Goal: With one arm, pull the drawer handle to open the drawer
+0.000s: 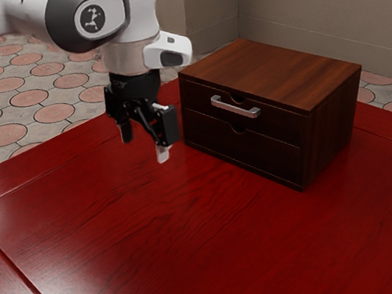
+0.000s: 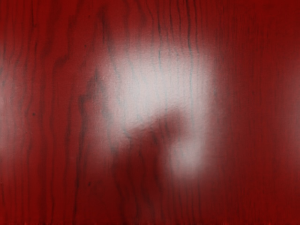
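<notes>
Silver metal bar handle [image 1: 235, 108] sits on the shut upper drawer [image 1: 274, 122] of the dark wooden cabinet [image 1: 282, 75]; the black two-finger gripper [image 1: 143, 148], spread open nearby, should rise level and straddle it before pulling

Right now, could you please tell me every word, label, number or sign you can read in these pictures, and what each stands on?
No words, numbers or brand names can be read.
One small white symbol stands on the arm's grey joint cap: a branching mark, not letters or digits.
The drawer cabinet, its handle and the red table carry no lettering in either view.
</notes>
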